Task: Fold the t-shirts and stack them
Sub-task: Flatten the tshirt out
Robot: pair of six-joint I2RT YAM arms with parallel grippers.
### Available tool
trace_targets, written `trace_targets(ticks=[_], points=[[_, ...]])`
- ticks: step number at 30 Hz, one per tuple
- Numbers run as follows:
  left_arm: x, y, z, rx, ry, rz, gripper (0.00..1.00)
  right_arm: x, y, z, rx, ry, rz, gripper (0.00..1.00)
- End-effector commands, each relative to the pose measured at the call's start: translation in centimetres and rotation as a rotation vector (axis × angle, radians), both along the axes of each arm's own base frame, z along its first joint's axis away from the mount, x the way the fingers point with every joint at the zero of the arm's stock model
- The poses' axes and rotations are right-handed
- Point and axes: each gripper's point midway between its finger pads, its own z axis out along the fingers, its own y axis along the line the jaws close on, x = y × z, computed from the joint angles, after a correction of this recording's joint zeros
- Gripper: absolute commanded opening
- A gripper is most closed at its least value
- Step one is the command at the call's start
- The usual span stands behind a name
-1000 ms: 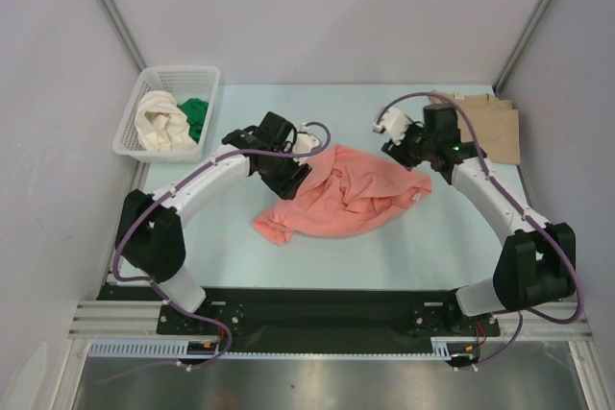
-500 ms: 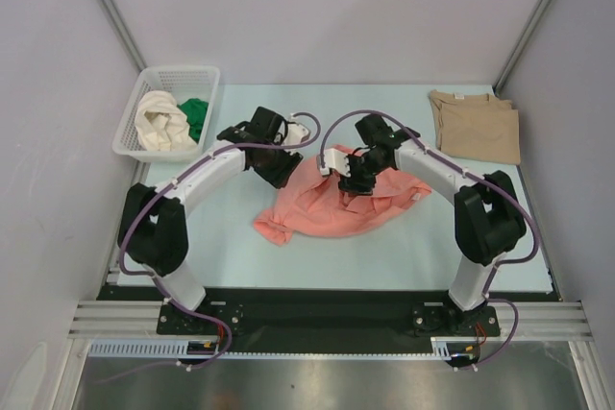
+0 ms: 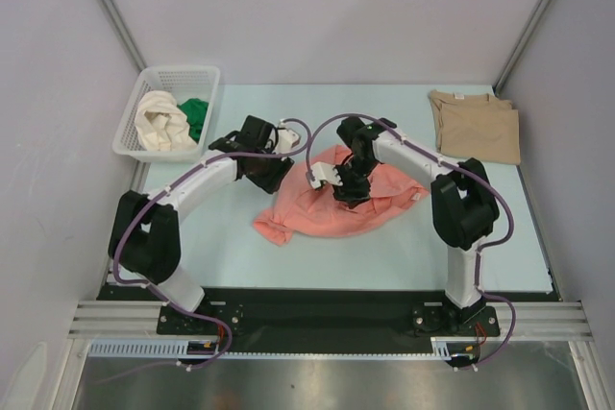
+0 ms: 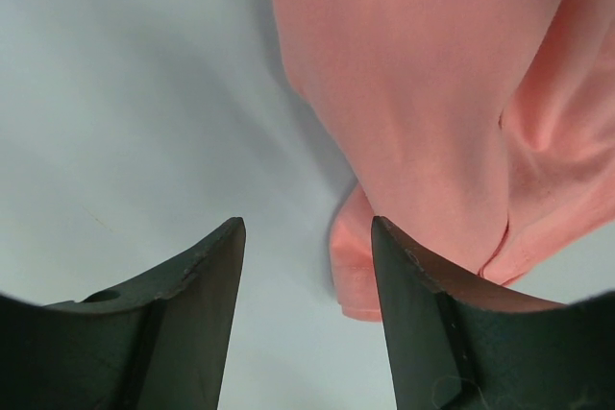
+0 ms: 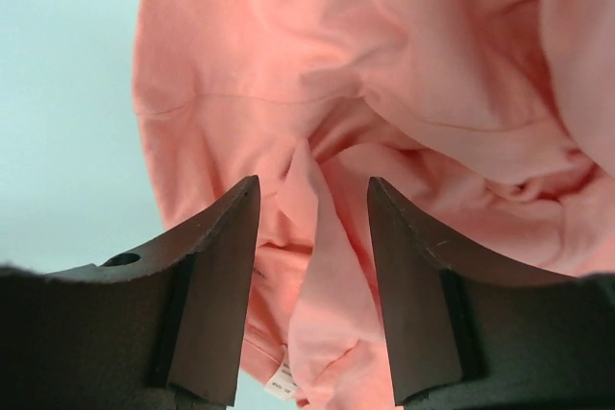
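A crumpled salmon-pink t-shirt (image 3: 332, 208) lies in the middle of the table. My right gripper (image 3: 346, 189) hangs open over its middle folds, with a raised fold of pink cloth (image 5: 322, 266) between the jaws, not pinched. My left gripper (image 3: 274, 172) is open and empty over bare table beside the shirt's upper left edge (image 4: 357, 280). A tan t-shirt (image 3: 478, 125) lies folded flat at the back right. A cream-white t-shirt (image 3: 160, 123) and a green t-shirt (image 3: 197, 114) lie bunched in the basket.
A white plastic lattice basket (image 3: 188, 76) stands at the back left corner. Metal frame posts rise at both back corners. The pale blue table (image 3: 231, 256) ends at a black rail in front.
My right arm has swung left from near the tan shirt to over the middle of the pink shirt. My left gripper has drawn back left, off the shirt's edge.
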Motion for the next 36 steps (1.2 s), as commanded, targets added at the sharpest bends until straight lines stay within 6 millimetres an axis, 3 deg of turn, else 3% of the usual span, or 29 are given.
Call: trace_targets(ticks=[1,12,21,27,31,36], points=[[1.2,0.2,2.2,-0.044,-0.087,0.033,0.61,-0.3,-0.5,-0.2,-0.057,0.023,0.048,0.53],[1.7,1.2,2.0,-0.044,-0.089,0.066,0.61,-0.6,-0.7,-2.2,-0.120,0.044,0.094,0.51],[1.9,1.4,2.0,-0.037,-0.088,0.078,0.61,-0.6,0.0,-2.5,-0.118,0.059,0.110,0.48],[2.1,1.5,1.9,-0.028,-0.089,0.084,0.61,-0.6,0.0,-2.8,-0.128,0.063,0.110,0.39],[2.1,1.5,1.9,-0.026,-0.090,0.084,0.61,-0.8,0.0,-3.1,-0.134,0.074,0.105,0.26],[2.3,1.6,1.8,-0.021,-0.088,0.086,0.61,-0.6,0.0,-3.5,-0.149,0.071,0.087,0.18]])
